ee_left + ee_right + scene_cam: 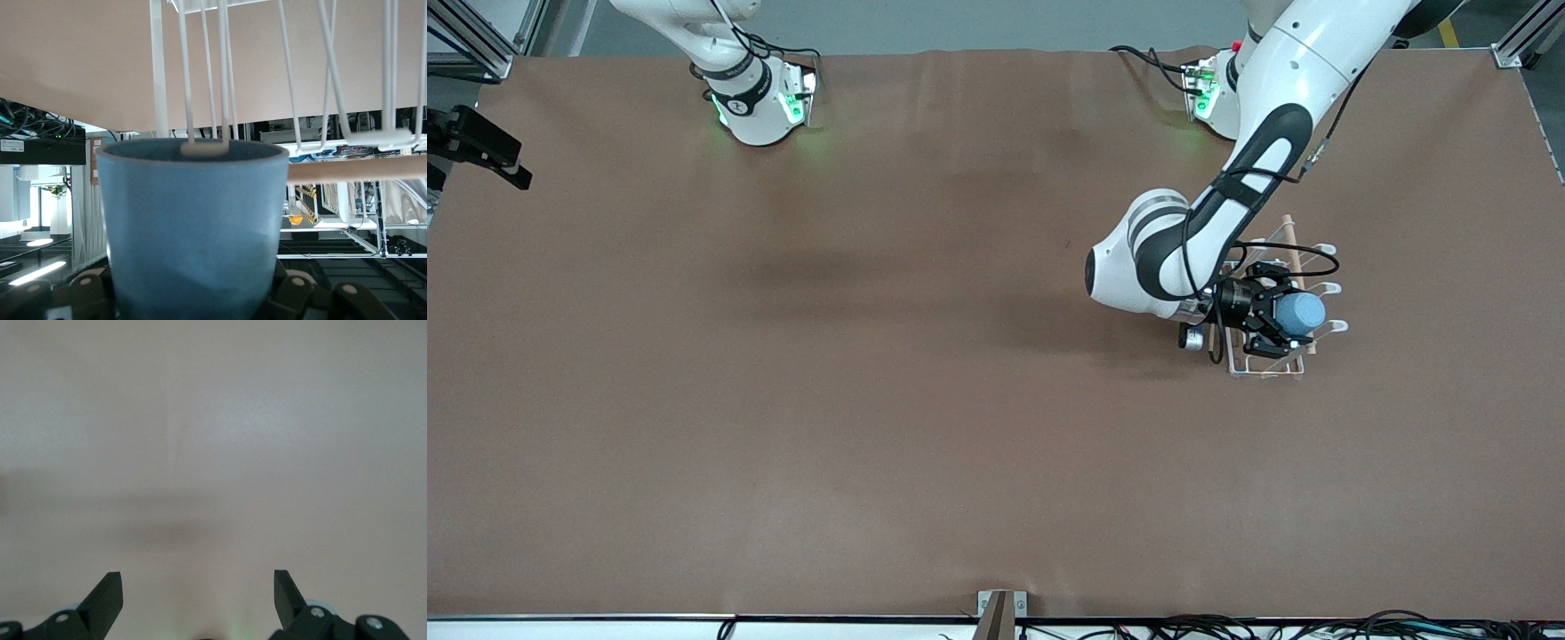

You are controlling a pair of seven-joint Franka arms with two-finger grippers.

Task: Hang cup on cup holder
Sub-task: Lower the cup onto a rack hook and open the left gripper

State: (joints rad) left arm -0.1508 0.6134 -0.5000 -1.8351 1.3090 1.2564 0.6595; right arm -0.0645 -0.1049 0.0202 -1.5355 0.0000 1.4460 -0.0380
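I see the left gripper (1282, 322) clamped on the cup (1300, 312), over the cup holder (1267, 364); a prong tip seems inside its mouth. Right gripper (198, 600) waits, fingers spread.

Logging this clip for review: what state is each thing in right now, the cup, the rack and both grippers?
cup: held upside down over the rack, a prong tip at its mouth.
cup holder: standing on the table, no cup hung yet.
left gripper: shut on the cup, over the rack.
right gripper: fingers open, empty, waiting.
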